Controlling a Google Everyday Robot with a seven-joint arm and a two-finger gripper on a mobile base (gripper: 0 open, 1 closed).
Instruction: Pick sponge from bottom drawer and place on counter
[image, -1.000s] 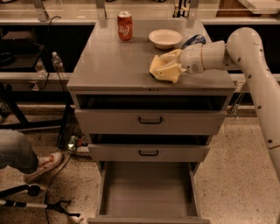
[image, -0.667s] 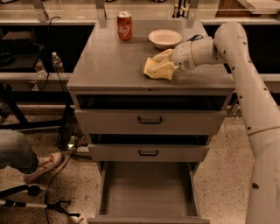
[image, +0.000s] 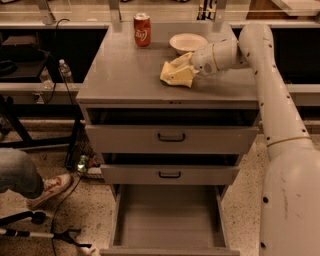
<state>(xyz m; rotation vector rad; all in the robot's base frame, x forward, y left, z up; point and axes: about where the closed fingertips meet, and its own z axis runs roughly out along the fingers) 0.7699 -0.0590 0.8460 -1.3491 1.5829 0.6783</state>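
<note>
While the white robot arm is reaching in from the right edge of the frame, its gripper is hovering low over the counter, right of centre in the upper half of the picture. The claw is letting go of the sponge, a pale yellow block that is sitting just above or on the grey top. Its colour is blending with the cream fingers, so the border between them is hard to make out.

Just behind the gripper, toward the top of the frame, a shallow white bowl is standing on the counter, showing only its pale inner surface. To its left a red soda can is standing upright near the back edge, well apart from the sponge.

Below the counter, three grey drawers are stacking down the middle of the frame. The top drawer and the middle drawer, each with a black handle, are standing slightly open, and dark gaps above their fronts are hiding whatever is inside. The bottom drawer is pulled far out toward the lower edge of the frame, showing only its plain flat grey floor.

At the lower left, a person's leg in jeans and a light shoe are resting on the speckled floor. A water bottle is standing on a shelf at the upper left.
</note>
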